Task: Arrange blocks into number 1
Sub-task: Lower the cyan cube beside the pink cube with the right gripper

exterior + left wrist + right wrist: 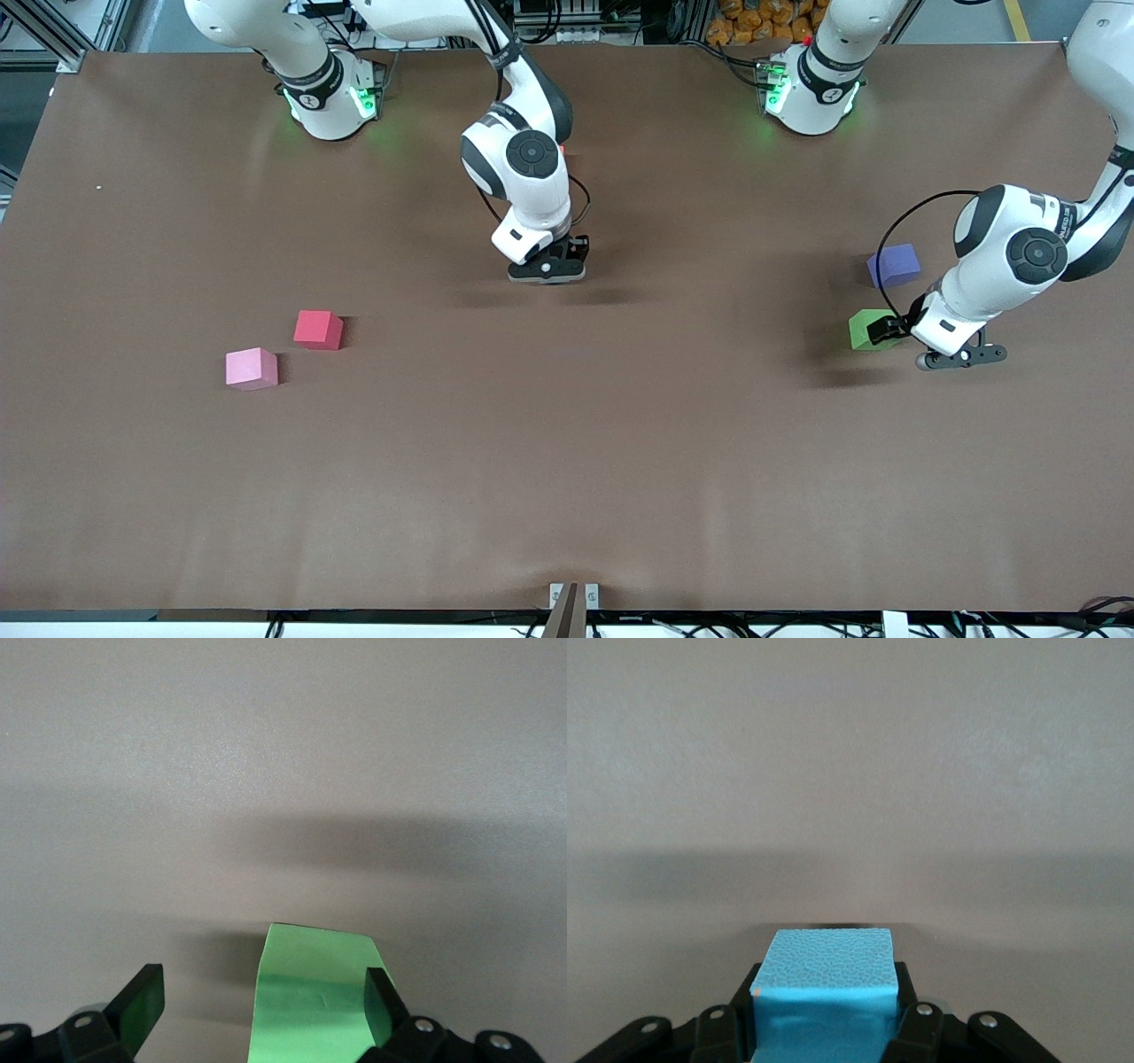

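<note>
Right gripper (824, 1028): fingers closed on the light blue block (824, 988), over the middle of the table (567, 496), toward the edge where the bases stand.
Left gripper (257, 1010): fingers spread, low at the green block (310, 992) near the left arm's end of the table; one finger is at the block's side, the other stands apart from it.
Other blocks: the purple block (893, 265) is just beside the green one, nearer the base edge; the red block (318, 329) and pink block (252, 369) are close together toward the right arm's end.
Risk, left side: the green block looks off-centre between the fingers, so closing may push or twist it instead of pinching it squarely.
Risk, right side: foam squeezes, so I reckon the blue block could land crooked when let go.
Hidden: an orange block cannot be made out anywhere; only a faint reddish speck shows beside the right arm's wrist. The light blue block is hidden under the wrist in the front view, and the green one is half covered by the left arm.
Progress: no figure 1 laid out yet.
</note>
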You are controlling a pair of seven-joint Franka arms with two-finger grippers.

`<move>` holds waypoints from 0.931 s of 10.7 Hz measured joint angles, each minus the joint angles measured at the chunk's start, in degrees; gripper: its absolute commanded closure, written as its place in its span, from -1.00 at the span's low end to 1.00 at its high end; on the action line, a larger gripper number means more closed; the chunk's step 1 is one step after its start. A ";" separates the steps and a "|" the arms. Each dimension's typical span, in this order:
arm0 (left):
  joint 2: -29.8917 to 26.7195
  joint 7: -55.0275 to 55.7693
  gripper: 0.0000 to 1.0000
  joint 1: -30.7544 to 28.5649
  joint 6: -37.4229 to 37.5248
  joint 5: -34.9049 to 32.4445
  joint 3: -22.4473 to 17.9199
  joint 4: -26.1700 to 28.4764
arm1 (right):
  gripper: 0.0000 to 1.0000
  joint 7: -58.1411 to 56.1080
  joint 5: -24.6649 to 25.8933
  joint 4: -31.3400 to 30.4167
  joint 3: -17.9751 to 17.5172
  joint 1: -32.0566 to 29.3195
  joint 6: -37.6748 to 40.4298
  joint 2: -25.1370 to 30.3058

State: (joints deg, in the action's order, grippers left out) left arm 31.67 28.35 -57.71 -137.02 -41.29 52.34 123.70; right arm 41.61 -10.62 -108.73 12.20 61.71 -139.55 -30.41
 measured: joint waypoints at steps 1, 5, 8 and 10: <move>0.00 0.00 -1.00 0.00 -0.03 0.00 0.06 0.00 | -0.17 0.26 0.00 -0.50 -0.21 0.00 -0.27 0.00; 0.00 0.00 -1.00 0.01 -0.12 0.00 1.30 0.01 | -0.17 2.09 -0.15 -0.81 -1.00 0.01 -0.38 0.00; 0.04 0.00 -1.00 0.01 -0.12 0.00 1.46 0.04 | -0.16 2.73 -0.19 -1.70 -1.45 0.00 -0.51 0.01; 0.53 0.00 -1.00 0.01 -0.12 0.00 1.46 0.22 | -0.16 2.75 -0.21 -2.11 -1.44 0.00 -0.63 0.03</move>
State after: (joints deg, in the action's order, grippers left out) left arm 32.21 28.35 -57.71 -137.14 -41.29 53.80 123.93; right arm 44.36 -10.84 -110.84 10.76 61.71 -140.18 -30.38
